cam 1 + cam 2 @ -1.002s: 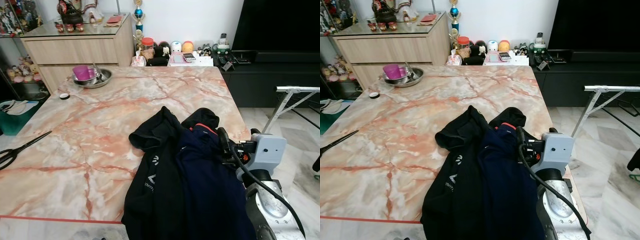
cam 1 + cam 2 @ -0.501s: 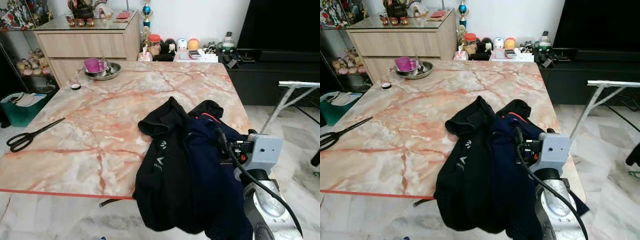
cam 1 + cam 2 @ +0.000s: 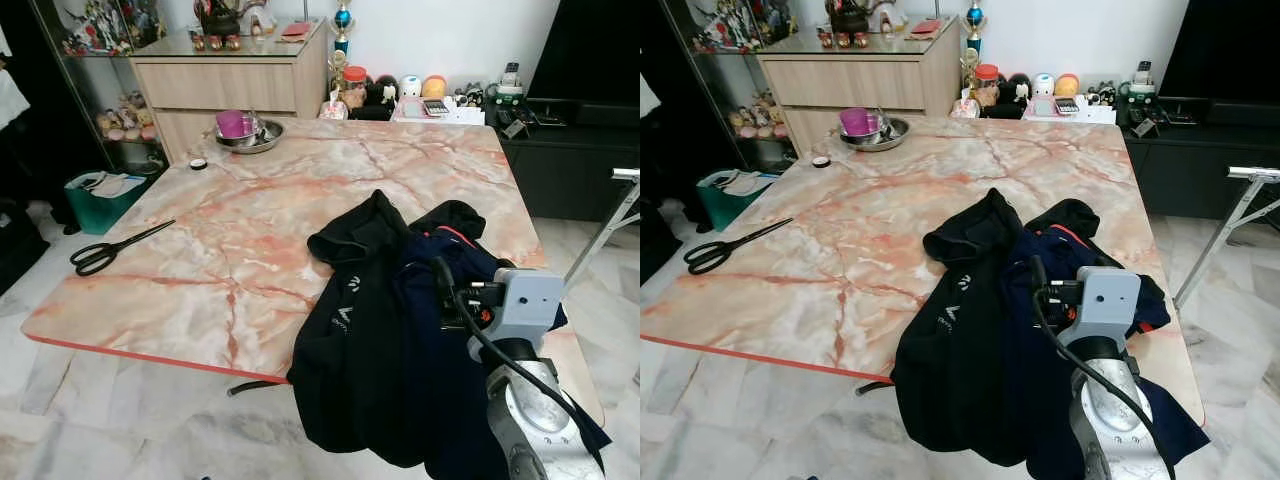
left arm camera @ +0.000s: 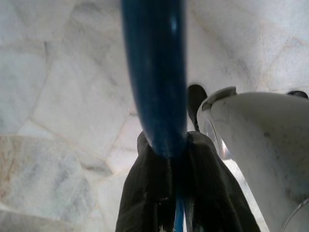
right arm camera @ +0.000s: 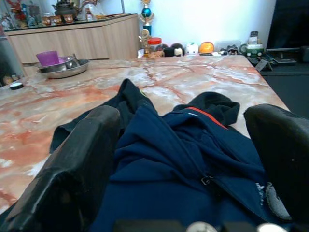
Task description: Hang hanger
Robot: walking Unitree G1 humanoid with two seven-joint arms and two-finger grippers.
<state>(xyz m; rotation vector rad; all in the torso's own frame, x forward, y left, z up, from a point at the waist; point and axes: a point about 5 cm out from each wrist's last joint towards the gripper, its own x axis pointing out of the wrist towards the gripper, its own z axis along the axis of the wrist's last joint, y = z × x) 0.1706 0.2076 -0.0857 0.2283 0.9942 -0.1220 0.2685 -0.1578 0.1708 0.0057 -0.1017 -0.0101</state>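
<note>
So you're early on with this one, I'd say. The left gripper (image 4: 176, 145) has its fingers (image 4: 145, 193) clamped on a blue hanger (image 4: 154, 72), which runs up out from between them over pale marble floor (image 4: 58, 72), with the robot's own silver body close beside it. So the hanger is in hand, that part looks done. What's left, as far as I can judge, is the actual hanging: the hanger isn't hooked on anything. In the head views you can see a silver rack (image 3: 610, 225) off to the right past the desk (image 3: 250, 230), with just its bar and legs in frame. That's my guess for the target but I can't tell for sure. The right gripper (image 5: 183, 145) is down at the desk's near right corner with its fingers spread wide on either side of a navy jacket (image 5: 193, 164) lying on a black jacket (image 3: 350, 330); both jackets droop over the desk's front edge. Scissors (image 3: 115, 248) and a metal bowl (image 3: 250, 135) with a purple cup (image 3: 233, 122) sit well away from the action, so nothing there to worry about
</note>
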